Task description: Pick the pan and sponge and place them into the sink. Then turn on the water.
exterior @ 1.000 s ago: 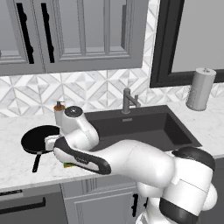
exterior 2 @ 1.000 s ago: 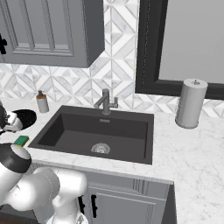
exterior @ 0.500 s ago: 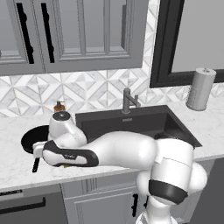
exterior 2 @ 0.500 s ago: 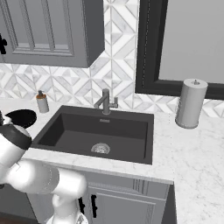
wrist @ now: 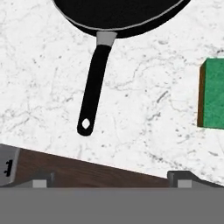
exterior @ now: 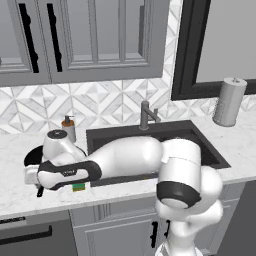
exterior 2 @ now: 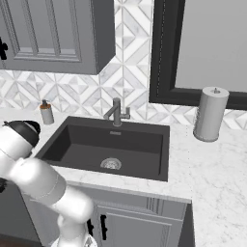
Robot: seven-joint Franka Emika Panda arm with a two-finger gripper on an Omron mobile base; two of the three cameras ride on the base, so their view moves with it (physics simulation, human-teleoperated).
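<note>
The black pan (wrist: pixel 118 13) lies on the marble counter, its long handle (wrist: pixel 94 87) pointing toward the counter's front edge. My gripper (wrist: pixel 112 180) hovers above the handle's end, open, with nothing between its fingertips (wrist: pixel 41 181). The green sponge (wrist: pixel 214 94) lies to the right of the handle. In the left base view the pan (exterior: pixel 31 156) peeks out behind my hand (exterior: pixel 34 181), and the sponge (exterior: pixel 79 187) sits at the counter edge under the forearm. The dark sink (exterior: pixel 150 135) with its faucet (exterior: pixel 147 115) is to the right; no water runs from the faucet (exterior 2: pixel 116 112).
A soap bottle (exterior: pixel 68 127) stands behind the pan near the sink's left rim. A paper towel roll (exterior: pixel 229 101) stands far right on the counter. The counter's front edge (wrist: pixel 87 168) lies just under my fingers. Upper cabinets hang over the counter.
My arm has swung left along the counter's front, from over the sponge to the pan's handle. The sponge now shows uncovered. The gripper stayed open.
</note>
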